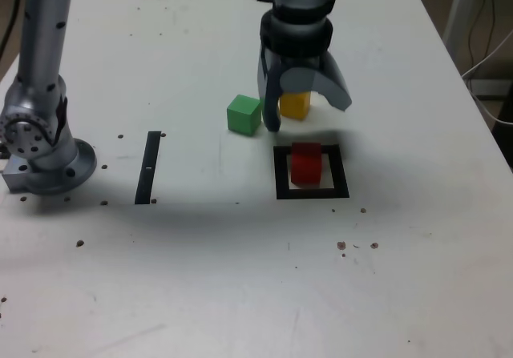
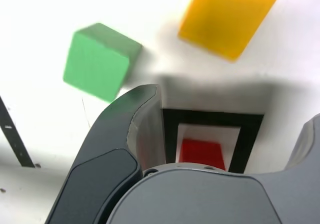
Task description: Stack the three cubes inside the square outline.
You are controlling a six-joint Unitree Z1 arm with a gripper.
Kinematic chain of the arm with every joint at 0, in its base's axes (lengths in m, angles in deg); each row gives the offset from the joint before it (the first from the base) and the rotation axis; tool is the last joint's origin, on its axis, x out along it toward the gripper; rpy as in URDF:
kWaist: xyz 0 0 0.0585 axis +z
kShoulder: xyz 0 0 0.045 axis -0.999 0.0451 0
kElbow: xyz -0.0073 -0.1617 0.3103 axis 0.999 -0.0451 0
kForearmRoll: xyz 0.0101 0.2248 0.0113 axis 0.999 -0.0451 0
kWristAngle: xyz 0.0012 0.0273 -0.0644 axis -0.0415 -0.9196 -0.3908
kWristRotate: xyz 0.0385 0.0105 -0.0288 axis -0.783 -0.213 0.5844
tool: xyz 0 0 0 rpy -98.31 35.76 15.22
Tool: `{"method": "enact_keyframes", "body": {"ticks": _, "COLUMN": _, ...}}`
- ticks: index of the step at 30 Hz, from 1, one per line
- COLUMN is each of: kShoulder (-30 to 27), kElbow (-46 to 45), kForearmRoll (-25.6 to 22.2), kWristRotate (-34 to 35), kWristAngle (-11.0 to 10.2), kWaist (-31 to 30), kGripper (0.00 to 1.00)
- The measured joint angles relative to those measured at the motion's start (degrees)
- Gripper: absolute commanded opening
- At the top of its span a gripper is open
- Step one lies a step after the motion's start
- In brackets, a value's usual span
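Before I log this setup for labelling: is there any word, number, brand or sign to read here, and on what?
None can be read.
Red cube, yellow cube, green cube: plain faces.
Square outline, black strip, gripper: no markings visible.

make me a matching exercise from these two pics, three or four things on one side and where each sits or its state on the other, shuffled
Things:
1. red cube
2. green cube
3. yellow cube
4. gripper

Places or states:
A. on the bare table, to the exterior view's left of the gripper
B. jaws open, holding nothing
C. inside the square outline
D. on the bare table beyond the outline, partly hidden by the gripper in the exterior view

Pairs: 1-C, 2-A, 3-D, 4-B
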Motion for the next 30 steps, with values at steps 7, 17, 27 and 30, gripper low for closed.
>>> {"method": "enact_keyframes", "body": {"ticks": 7, "kShoulder": -0.10, "kElbow": 2.47, "kForearmRoll": -1.15, "kWristRotate": -4.37, "kWristAngle": -2.09, "kWaist": 5.70, "kGripper": 1.00}}
{"method": "enact_keyframes", "body": {"ticks": 17, "kShoulder": 1.18, "kElbow": 6.20, "kForearmRoll": -3.39, "kWristRotate": -14.52, "kWristAngle": -4.62, "kWaist": 9.44, "kGripper": 0.99}}
{"method": "enact_keyframes", "body": {"ticks": 27, "kShoulder": 3.73, "kElbow": 6.33, "kForearmRoll": -3.22, "kWristRotate": -23.05, "kWristAngle": -5.35, "kWaist": 9.97, "kGripper": 0.97}}
{"method": "enact_keyframes", "body": {"ticks": 30, "kShoulder": 4.74, "kElbow": 6.60, "kForearmRoll": -2.59, "kWristRotate": -23.79, "kWristAngle": -5.35, "kWaist": 9.97, "kGripper": 0.96}}
